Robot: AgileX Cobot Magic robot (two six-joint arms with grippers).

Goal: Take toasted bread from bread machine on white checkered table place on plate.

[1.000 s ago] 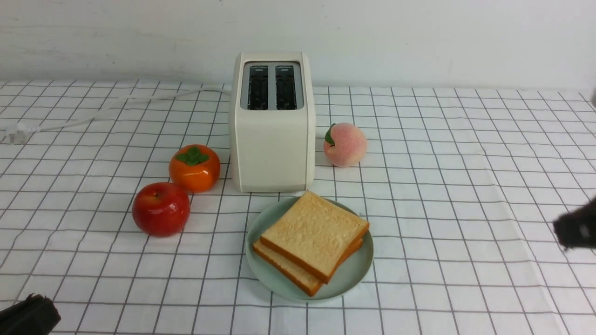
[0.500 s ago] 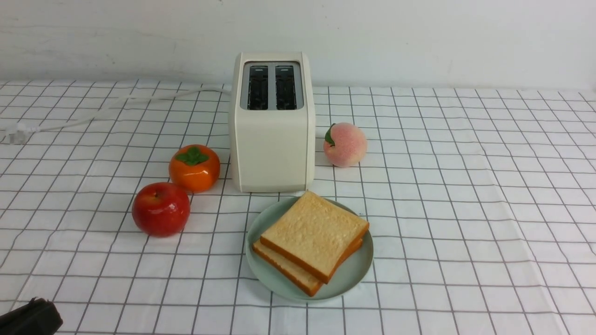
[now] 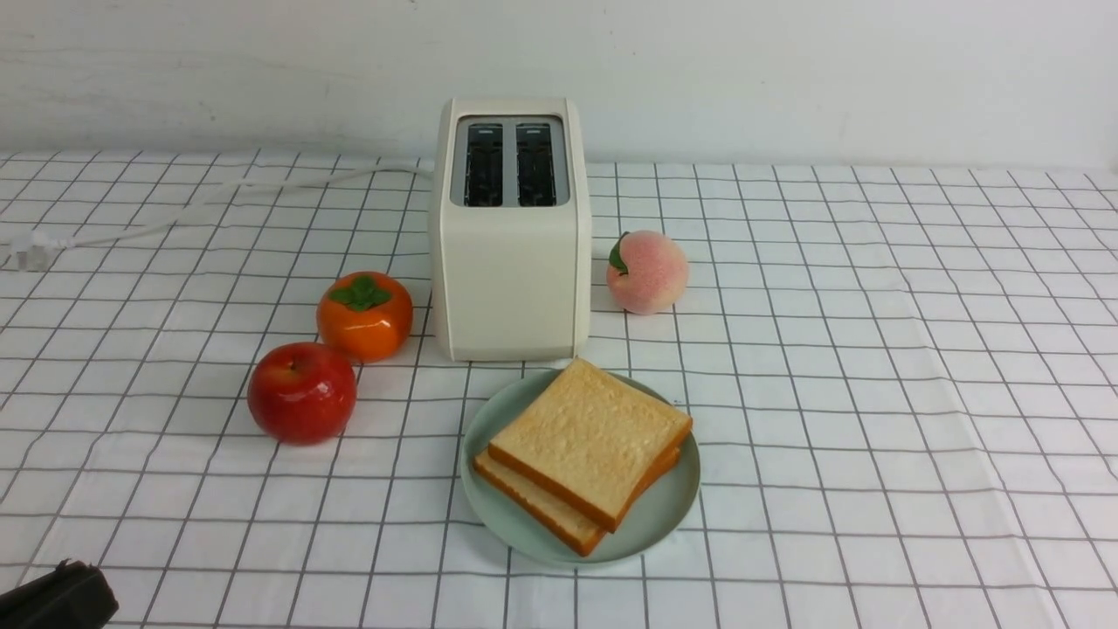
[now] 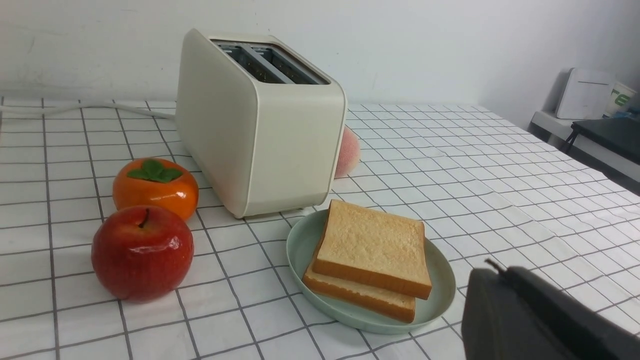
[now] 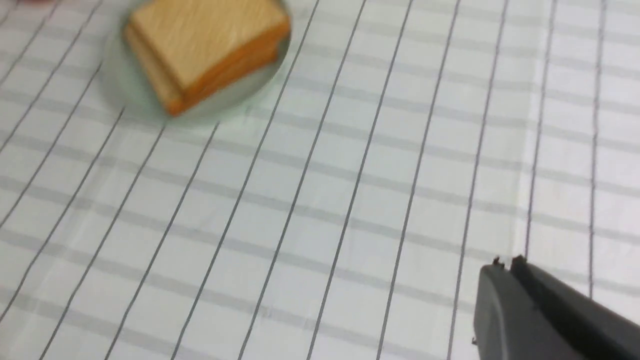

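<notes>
Two slices of toasted bread lie stacked on the mint-green plate, just in front of the cream-white bread machine, whose two dark slots stand empty. All rest on the white checkered table. My left gripper sits at the near left corner, shut and empty; in the left wrist view the left gripper shows at the bottom right, well away from the plate and toasted bread. My right gripper is shut and empty over bare cloth, well away from the blurred toasted bread; it is out of the front view.
A red apple and an orange persimmon sit left of the bread machine, a peach on its right. The white cord runs off to the far left. A dark side table stands past the table's right edge.
The right gripper, at the front view's right edge a second ago, has drawn out of that view. The left gripper has barely shifted. Toast, plate and fruit have not moved.
</notes>
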